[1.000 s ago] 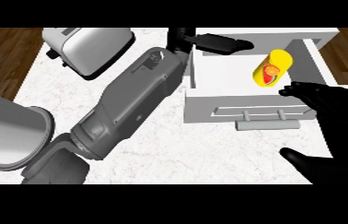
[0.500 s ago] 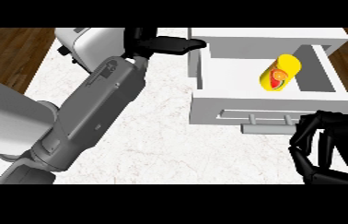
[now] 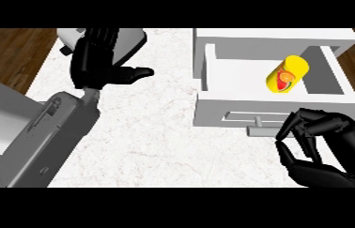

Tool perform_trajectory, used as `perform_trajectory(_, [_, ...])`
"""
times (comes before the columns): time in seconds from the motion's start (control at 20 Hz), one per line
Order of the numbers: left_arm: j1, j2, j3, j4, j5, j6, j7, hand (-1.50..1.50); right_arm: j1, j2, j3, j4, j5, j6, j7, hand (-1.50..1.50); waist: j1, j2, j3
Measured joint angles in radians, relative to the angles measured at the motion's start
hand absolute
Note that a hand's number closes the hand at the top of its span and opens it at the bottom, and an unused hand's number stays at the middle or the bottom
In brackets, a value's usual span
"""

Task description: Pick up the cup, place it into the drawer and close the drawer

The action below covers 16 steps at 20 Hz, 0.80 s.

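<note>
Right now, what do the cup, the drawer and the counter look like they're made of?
The cup looks like glossy plastic: bright yellow with a red-orange print, though glazed ceramic is possible. The drawer looks like matte white painted wood or laminate, flat and even, with a grey, perhaps metal, handle. The counter looks like polished marble: white with faint veining.

Evenly and brightly lit, with no single source evident. White marbled surface point(image 3: 152, 128) without glare. Soft grey shading on the inner right wall of the open drawer point(image 3: 208, 67); no visible shadow under its front panel. Yellow cup point(image 3: 286, 74) with a mild highlight along its upper side. Black robot hand point(image 3: 315, 142) nearly without shading detail. No blur, no edge distortion.
</note>
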Motion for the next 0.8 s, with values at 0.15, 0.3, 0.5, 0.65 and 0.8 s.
perform_trajectory(0.15, [0.102, 0.048, 0.023, -0.084, 0.015, -0.032, 0.006, -1.50, -0.018, -0.008, 0.038, 0.050, 0.109, -0.010, -0.042, 1.50, 0.003, 0.002, 0.000])
perform_trajectory(0.3, [0.177, 0.080, 0.037, -0.134, 0.025, -0.070, -0.001, -1.50, -0.032, -0.054, 0.085, 0.087, 0.241, -0.005, -0.110, 1.50, 0.006, 0.004, 0.000])
perform_trajectory(0.5, [0.264, 0.122, 0.070, -0.182, 0.036, -0.122, -0.011, -1.50, -0.047, -0.087, 0.154, 0.184, 0.423, -0.047, -0.208, 1.50, 0.003, 0.006, 0.000])
perform_trajectory(0.65, [0.339, 0.148, 0.100, -0.203, 0.036, -0.172, -0.033, -1.50, -0.082, -0.076, 0.201, 0.282, 0.533, -0.098, -0.248, 1.50, 0.000, 0.007, 0.000])
perform_trajectory(0.8, [0.405, 0.162, 0.136, -0.218, 0.036, -0.225, -0.047, -1.50, -0.140, -0.044, 0.229, 0.395, 0.610, -0.145, -0.273, -1.50, -0.006, 0.007, 0.000])
